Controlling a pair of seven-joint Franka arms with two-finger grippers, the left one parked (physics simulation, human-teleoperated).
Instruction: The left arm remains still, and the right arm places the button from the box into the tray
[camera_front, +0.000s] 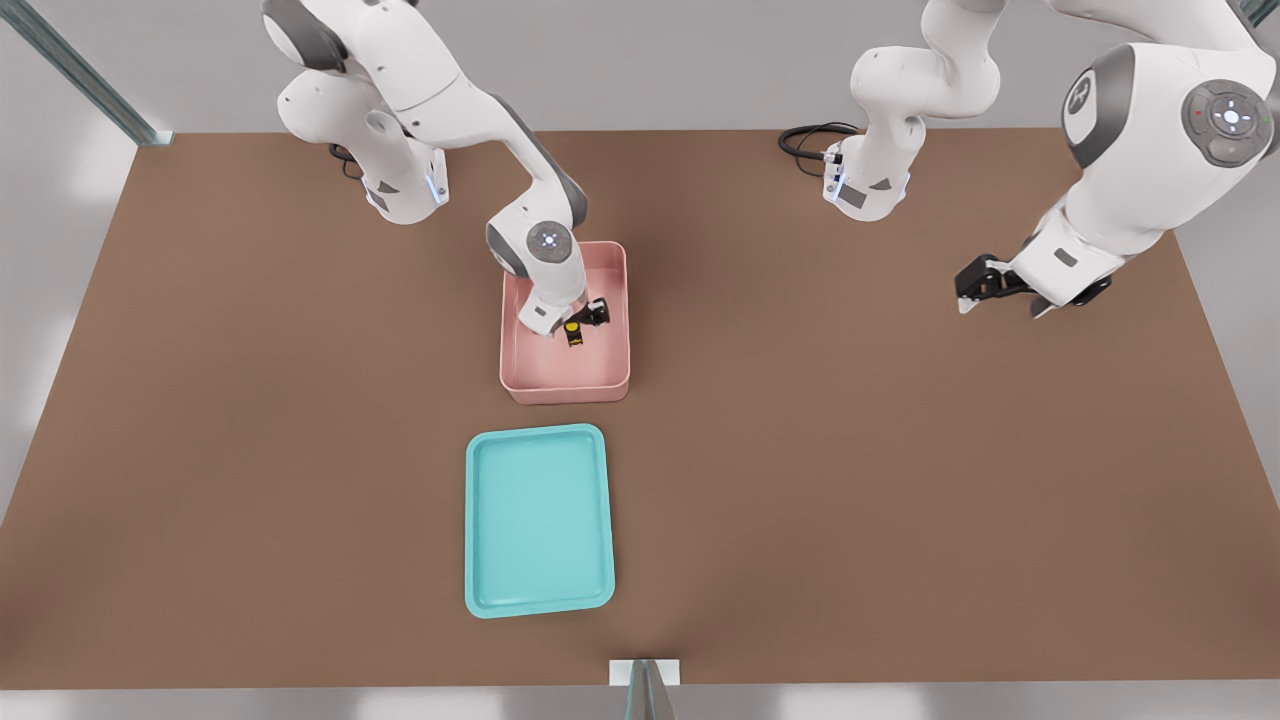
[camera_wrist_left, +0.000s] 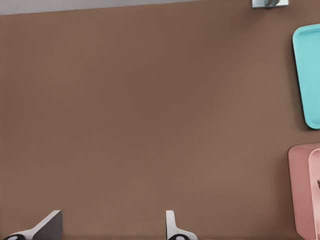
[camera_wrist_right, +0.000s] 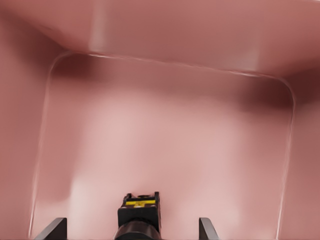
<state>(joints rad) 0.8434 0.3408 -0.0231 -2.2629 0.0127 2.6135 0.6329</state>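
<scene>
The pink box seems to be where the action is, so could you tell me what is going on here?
The working arm has reached down into the pink box, and its gripper sits low inside, right at the small yellow-capped button. In the right wrist view the jaws stand apart on either side of the button, so it is not yet clamped. The teal tray lies on the brown table just in front of the box, with nothing in it.
</scene>
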